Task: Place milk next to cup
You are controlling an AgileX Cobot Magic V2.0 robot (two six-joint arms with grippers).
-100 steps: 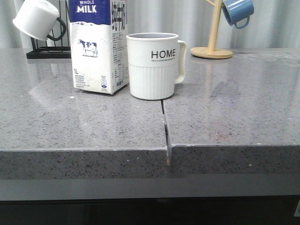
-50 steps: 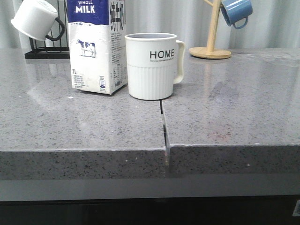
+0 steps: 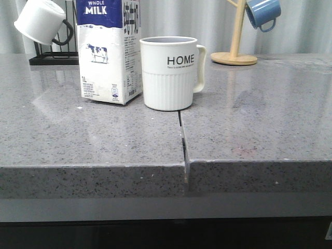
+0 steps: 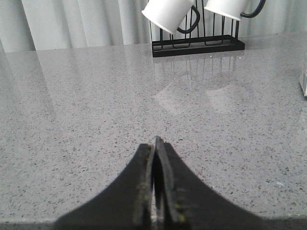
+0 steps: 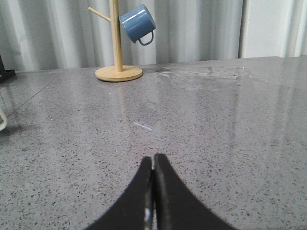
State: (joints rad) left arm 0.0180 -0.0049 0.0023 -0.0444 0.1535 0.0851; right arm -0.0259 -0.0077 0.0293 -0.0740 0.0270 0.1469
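Front view: milk [image 3: 109, 52] upright at upper left of frame, just beside cup [image 3: 170, 72] on grey counter [image 3: 249, 129]. Left wrist view: left gripper [image 4: 156, 143] jaws closed, empty. Right wrist view: right gripper [image 5: 153, 160] jaws closed, empty.

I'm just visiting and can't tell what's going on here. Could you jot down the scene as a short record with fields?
milk: tall carton, upright on the grey counter
cup: cream HOME mug, upright, handle to the right
milk and cup: side by side, carton on the mug's left; touching or not, cannot tell
left pincer: shut, empty, low over the counter
right pincer: shut, empty, low over the counter
background: white mugs on a black rack; blue mug on a wooden stand
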